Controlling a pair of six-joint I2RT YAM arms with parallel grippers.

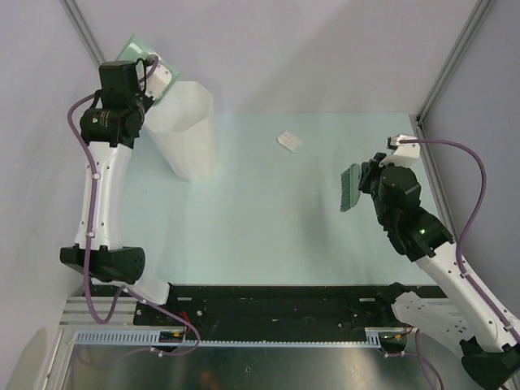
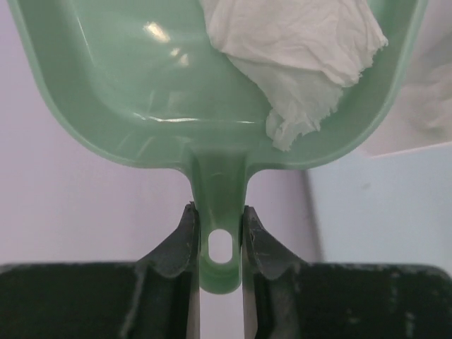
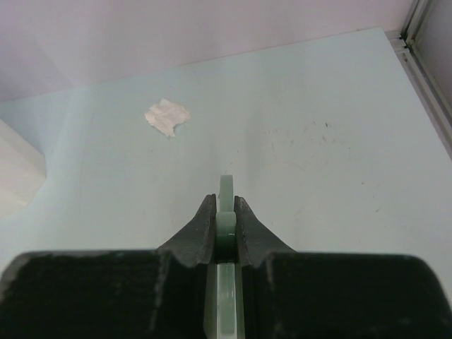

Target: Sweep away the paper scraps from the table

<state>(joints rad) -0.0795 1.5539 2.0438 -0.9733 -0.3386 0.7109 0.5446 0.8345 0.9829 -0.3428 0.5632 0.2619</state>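
Observation:
My left gripper [image 2: 219, 212] is shut on the handle of a green dustpan [image 2: 155, 92], held up at the far left by the white bin [image 1: 188, 130]; it also shows in the top view [image 1: 146, 77]. Crumpled white paper scraps [image 2: 296, 49] lie in the pan. My right gripper [image 3: 225, 205] is shut on a green brush [image 1: 351, 187], held above the right side of the table [image 1: 268, 211]. One paper scrap [image 1: 288, 141] lies on the table at the far middle, also in the right wrist view [image 3: 167, 116], well ahead and left of the brush.
The tall white faceted bin stands at the far left of the table; its corner shows in the right wrist view [image 3: 18, 169]. Grey walls and metal frame rails [image 1: 431, 162] edge the table. A black front rail [image 1: 268, 313] runs along the near edge.

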